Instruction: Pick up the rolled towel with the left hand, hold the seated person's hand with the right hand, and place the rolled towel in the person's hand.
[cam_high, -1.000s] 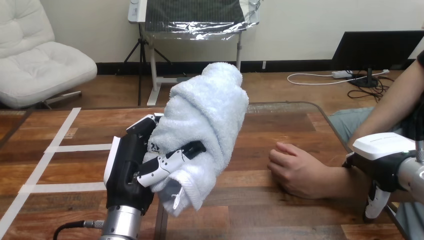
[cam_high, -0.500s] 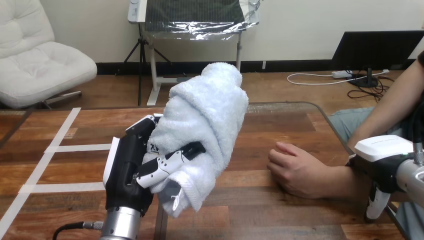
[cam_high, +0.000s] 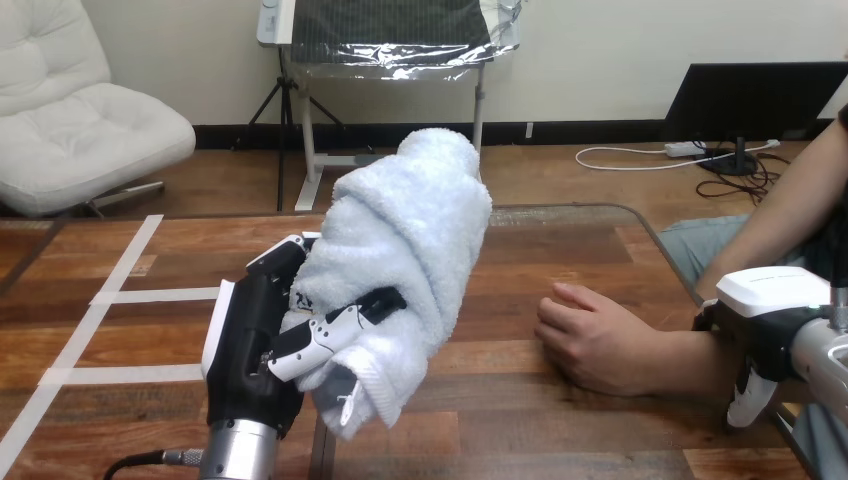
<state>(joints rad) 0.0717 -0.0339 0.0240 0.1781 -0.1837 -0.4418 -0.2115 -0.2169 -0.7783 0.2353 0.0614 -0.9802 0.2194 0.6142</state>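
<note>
The scene is lit brightly and evenly by soft light that appears to fall from above. The rolled towel (cam_high: 415, 235), at the centre of the frame, is lit most strongly on its upper folds. Its lower folds, where it is gripped by the left hand (cam_high: 255, 345), are shaded to grey. A pale sheen is seen along the far edge of the table (cam_high: 580, 262), right of centre. A soft dark shadow is cast on the wood beneath the person's hand (cam_high: 592, 342) at the lower right. The white shell on the right hand (cam_high: 768, 312) is brightly lit on top. All shadows are soft-edged.
</note>
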